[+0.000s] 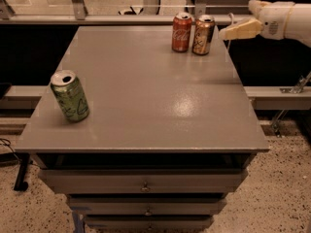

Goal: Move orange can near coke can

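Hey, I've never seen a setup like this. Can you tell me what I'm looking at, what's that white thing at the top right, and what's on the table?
This is a single camera picture looking down at a grey table with drawers underneath. Where the camera is mounted is not known. The white thing at the top right is a robot arm. The pale part at its end is the pincer, which does the grabbing. It hovers by the table's far right edge, just right of the orange can, apart from it and holding nothing. Three drink cans stand on the table. The red coke can and the orange can are side by side at the back, and a green can is alone at the front left.
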`<state>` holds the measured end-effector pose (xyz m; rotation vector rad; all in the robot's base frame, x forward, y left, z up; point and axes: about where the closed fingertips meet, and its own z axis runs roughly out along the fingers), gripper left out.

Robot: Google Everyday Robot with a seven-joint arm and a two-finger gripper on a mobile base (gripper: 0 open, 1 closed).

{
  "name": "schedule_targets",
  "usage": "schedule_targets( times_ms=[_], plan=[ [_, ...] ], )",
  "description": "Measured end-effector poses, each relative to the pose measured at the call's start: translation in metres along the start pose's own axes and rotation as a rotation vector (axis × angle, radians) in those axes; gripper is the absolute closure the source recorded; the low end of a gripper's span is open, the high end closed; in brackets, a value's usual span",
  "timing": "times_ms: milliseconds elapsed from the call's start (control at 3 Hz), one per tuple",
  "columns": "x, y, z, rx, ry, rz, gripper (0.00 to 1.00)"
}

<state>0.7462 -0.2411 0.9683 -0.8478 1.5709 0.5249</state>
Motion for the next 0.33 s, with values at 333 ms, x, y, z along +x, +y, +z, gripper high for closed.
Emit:
schedule_targets(
  times_ms=[333],
  plan=[
    [-0.0001,0.0027,-0.0036,-0.01,0.003,-0.011,0.0]
  ],
)
